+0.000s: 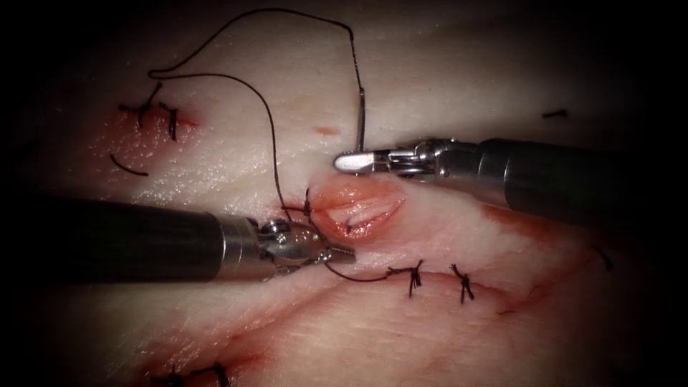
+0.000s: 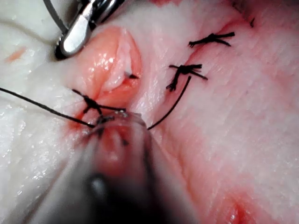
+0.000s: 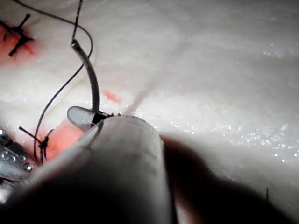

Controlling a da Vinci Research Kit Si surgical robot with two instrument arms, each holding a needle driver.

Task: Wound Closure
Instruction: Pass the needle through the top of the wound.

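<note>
Holding needle (image 1: pixel 362 122) clear of tissue (image 1: pixel 444 337): right hand (image 1: pixel 351 162); left hand (image 1: pixel 337 252) gripping thread (image 1: pixel 269 122).

Around the lit tissue (image 1: pixel 301 344) the endoscope view falls off into darkness on every side; strong light glistens on its wet pale surface.

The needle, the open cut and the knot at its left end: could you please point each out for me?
needle (image 1: pixel 362 118), endoscope view: on its shaft above the right claw's jaws.
open cut (image 1: pixel 362 208), endoscope view: on the gaping pink middle.
knot (image 1: pixel 307 208), endoscope view: on the dark tie at the cut's left end.
</note>
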